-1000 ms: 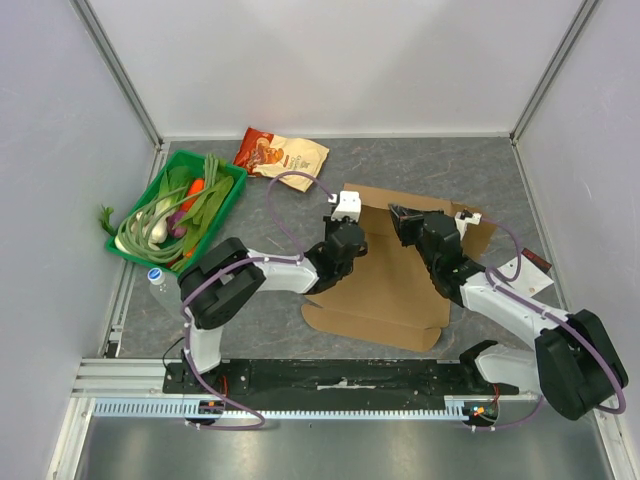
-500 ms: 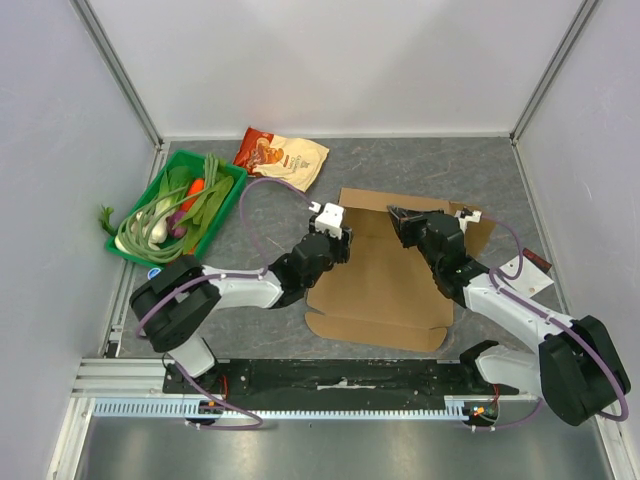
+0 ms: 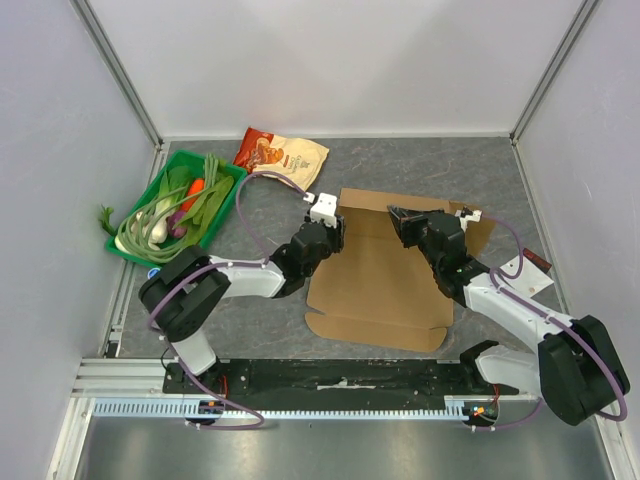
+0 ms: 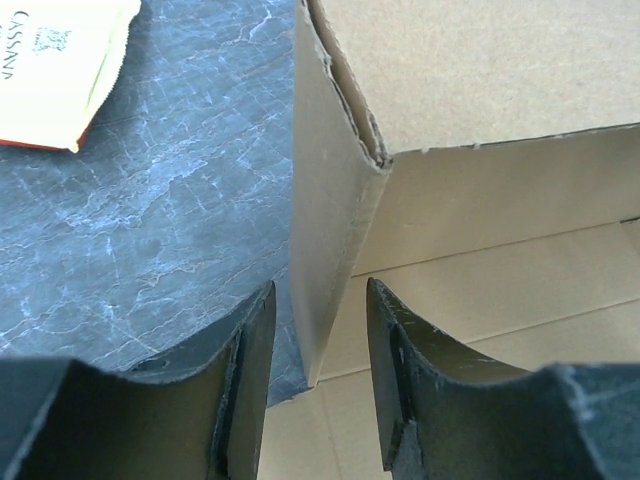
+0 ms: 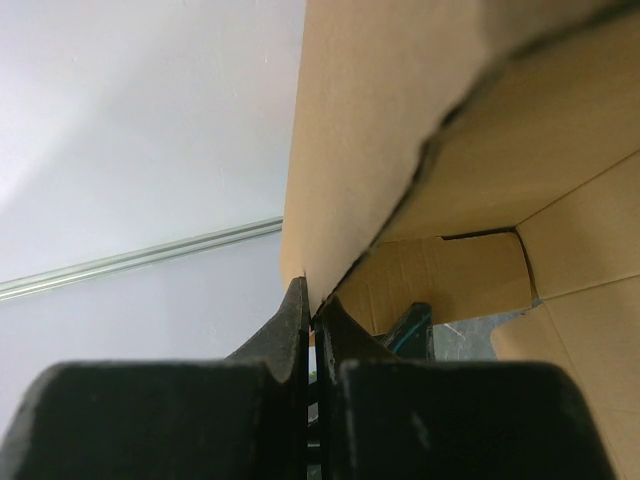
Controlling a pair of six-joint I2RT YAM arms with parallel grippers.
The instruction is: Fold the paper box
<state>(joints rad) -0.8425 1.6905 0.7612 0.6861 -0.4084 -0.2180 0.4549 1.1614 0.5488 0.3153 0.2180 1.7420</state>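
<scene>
One green plastic tray [image 3: 228, 200] of leafy vegetables sits at the table's left edge, with the cream-and-red snack bag [image 3: 283, 155] beyond it near the back wall. A stretch of bare grey marbled tabletop [image 3: 255, 310] separates them from the plain brown corrugated cardboard box [image 3: 380, 285], which lies right of centre. The box is a mostly flat cutout. Its long axis runs from the arm bases toward the back wall, its tabbed edge is nearest the bases, and its far panel is lifted. The left gripper [image 3: 338, 224] is at the box's far-left corner. In the left wrist view its jaws are parted, straddling an upright side flap [image 4: 325, 220] with a gap on either side. The right gripper [image 3: 394, 212] pinches the raised far panel's thin edge [image 5: 300, 270], jaws closed on it. The box's right side is separated from the right wall by a stretch of tabletop with a white card on it.
</scene>
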